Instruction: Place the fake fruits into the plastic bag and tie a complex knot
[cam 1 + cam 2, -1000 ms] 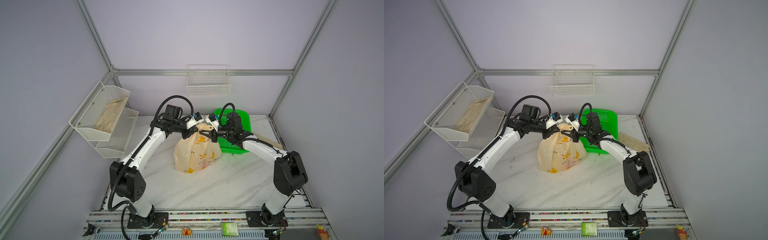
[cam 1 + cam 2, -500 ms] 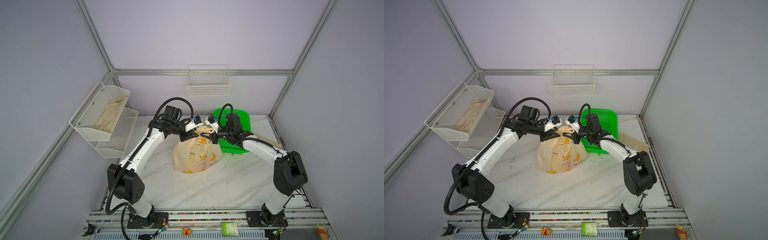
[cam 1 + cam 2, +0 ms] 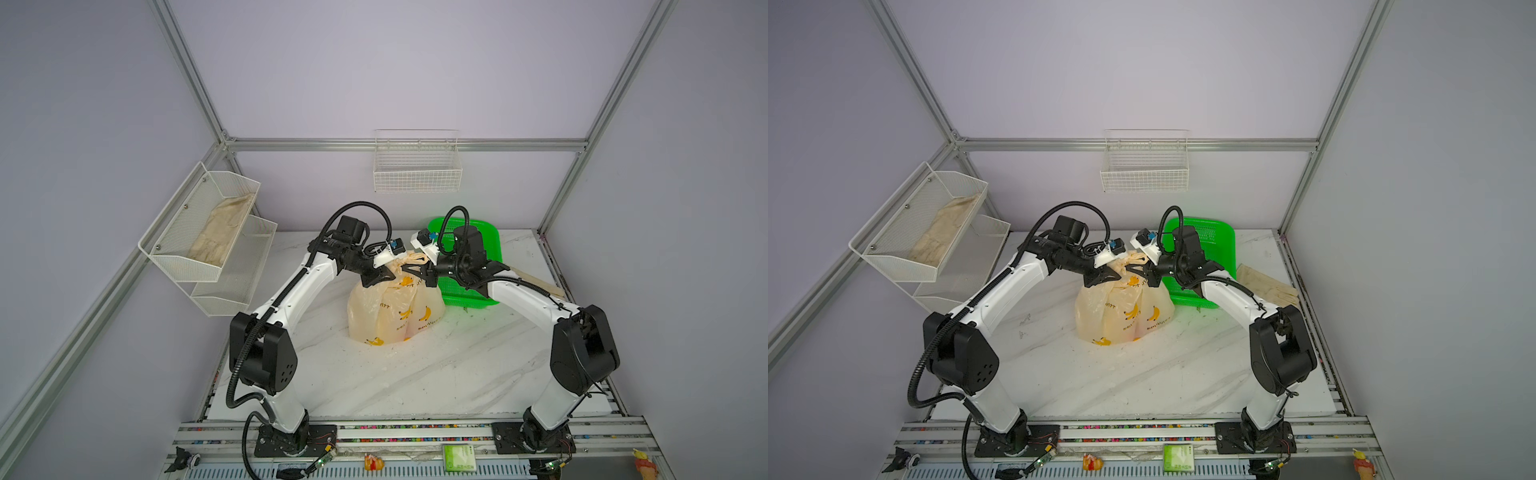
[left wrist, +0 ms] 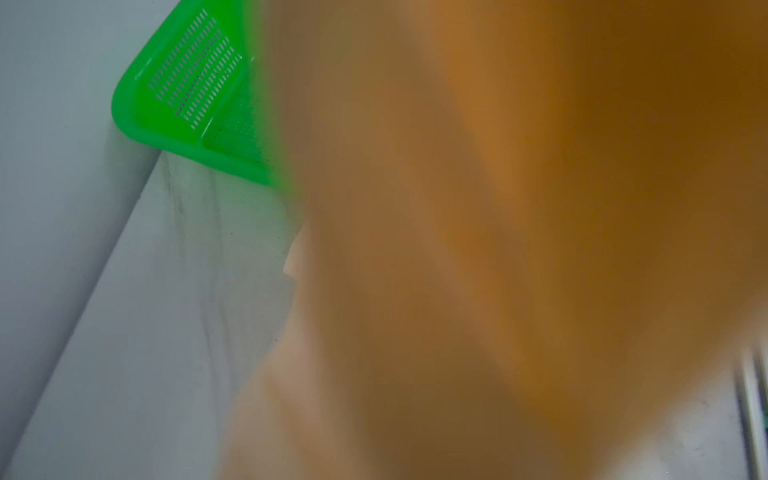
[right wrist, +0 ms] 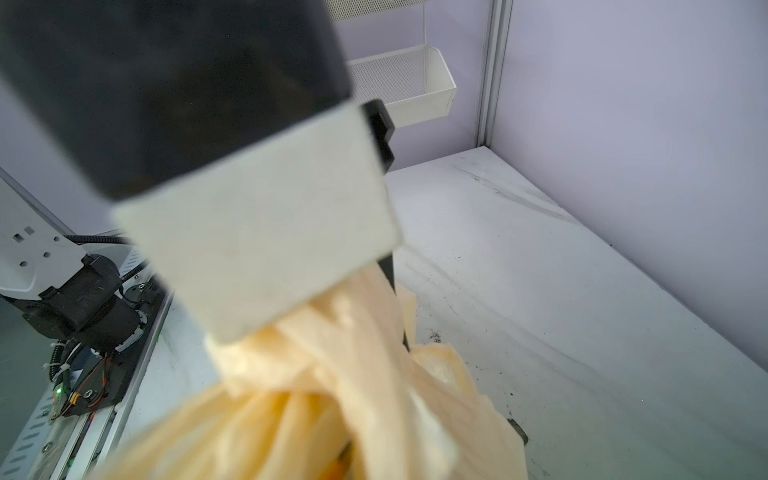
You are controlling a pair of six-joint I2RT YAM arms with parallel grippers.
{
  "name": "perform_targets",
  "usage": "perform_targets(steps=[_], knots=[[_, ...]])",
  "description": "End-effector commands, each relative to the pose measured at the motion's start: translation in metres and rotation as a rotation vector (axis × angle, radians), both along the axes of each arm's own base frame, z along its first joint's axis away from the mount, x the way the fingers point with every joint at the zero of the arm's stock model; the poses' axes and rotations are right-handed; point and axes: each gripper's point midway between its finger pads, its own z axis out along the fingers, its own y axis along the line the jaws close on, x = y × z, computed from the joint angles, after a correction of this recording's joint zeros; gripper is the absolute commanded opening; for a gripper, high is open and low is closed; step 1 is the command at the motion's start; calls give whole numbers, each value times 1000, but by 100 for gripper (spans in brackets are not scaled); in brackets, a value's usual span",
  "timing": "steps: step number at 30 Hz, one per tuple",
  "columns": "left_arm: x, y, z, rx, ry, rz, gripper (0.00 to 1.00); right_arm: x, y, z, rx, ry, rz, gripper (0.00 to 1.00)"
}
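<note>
Here, knot (image 3: 402,263) between left claw (image 3: 384,275), right claw (image 3: 420,272)

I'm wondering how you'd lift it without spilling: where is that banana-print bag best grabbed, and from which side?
Probably at the knot, the twisted handles atop the plastic bag, coming in level from either side. The bag stands upright on the table, its body wide and bulging, while that gathered neck is narrow enough to pinch.
</note>
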Motion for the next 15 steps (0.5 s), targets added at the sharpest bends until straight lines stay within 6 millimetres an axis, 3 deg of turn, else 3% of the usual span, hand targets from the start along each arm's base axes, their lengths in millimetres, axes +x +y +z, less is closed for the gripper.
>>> perform_targets(steps=[1,5,10,15], knots=[[2,0,43,-61,-75,10,11,4,-6,16,-3,-84,-34,0],[-1,1,58,-96,-85,32,0,13,-8,3,-46,-88,-78,0],[-7,-1,71,-151,-51,53,0,26,-9,-5,-70,-130,-151,0],[-15,-12,80,-246,35,59,0,40,2,-3,-64,-180,-274,0]])
